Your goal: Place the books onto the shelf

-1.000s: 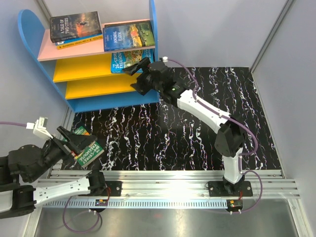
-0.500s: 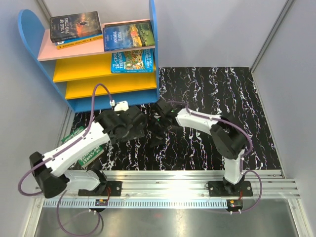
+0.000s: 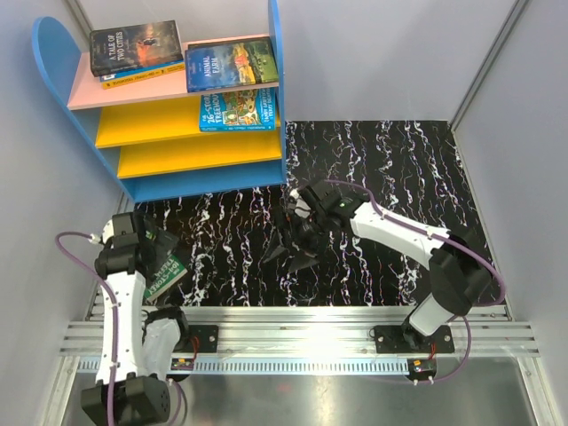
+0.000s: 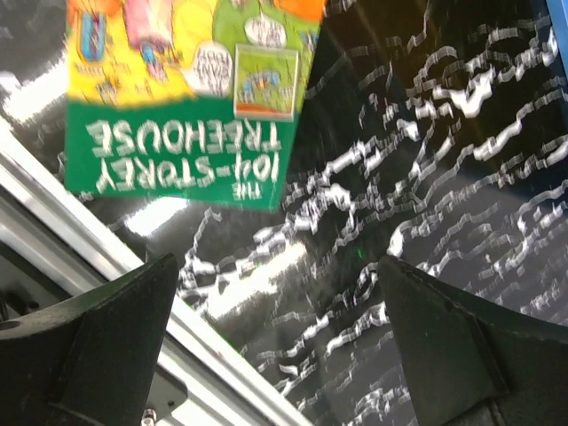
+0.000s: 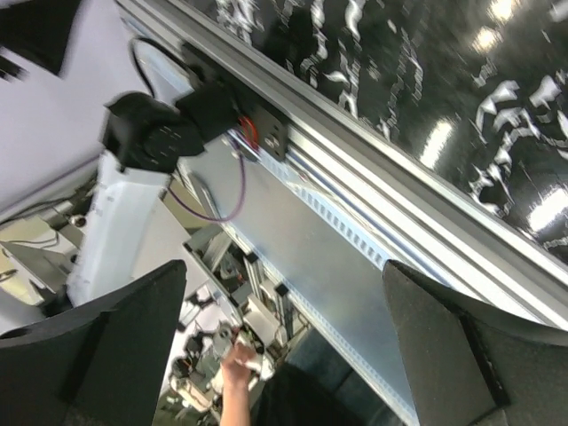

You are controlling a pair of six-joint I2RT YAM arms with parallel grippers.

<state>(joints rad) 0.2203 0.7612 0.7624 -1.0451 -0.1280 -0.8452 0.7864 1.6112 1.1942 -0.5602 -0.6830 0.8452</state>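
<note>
The left tool (image 3: 153,243) is released, its two dark fingers (image 4: 106,342) spread wide with nothing between them. It hangs over the near left corner of the surface (image 3: 382,177), tips turned down. Just beyond the tips lies the green book (image 4: 191,98), flat on the black marbled top with its cover up; the white title reads "The 104-Storey Treehouse". Seen from above, the left arm covers part of this book (image 3: 166,275), which sits close to the aluminium rail (image 3: 302,333) at the near edge.

The right tool (image 3: 288,251) is also released and empty, jaws wide apart. It hovers low over the middle of the surface, angled toward the near edge, and its wrist camera looks past the fingers (image 5: 102,346) at the rail (image 5: 426,222).

The shelf (image 3: 53,53) stands at the far left corner. On its pink top board a dark book (image 3: 136,46) rests on a yellow-edged one (image 3: 133,80), and a blue book (image 3: 231,64) lies beside them. Another blue illustrated book (image 3: 235,108) lies on the upper yellow board.
</note>
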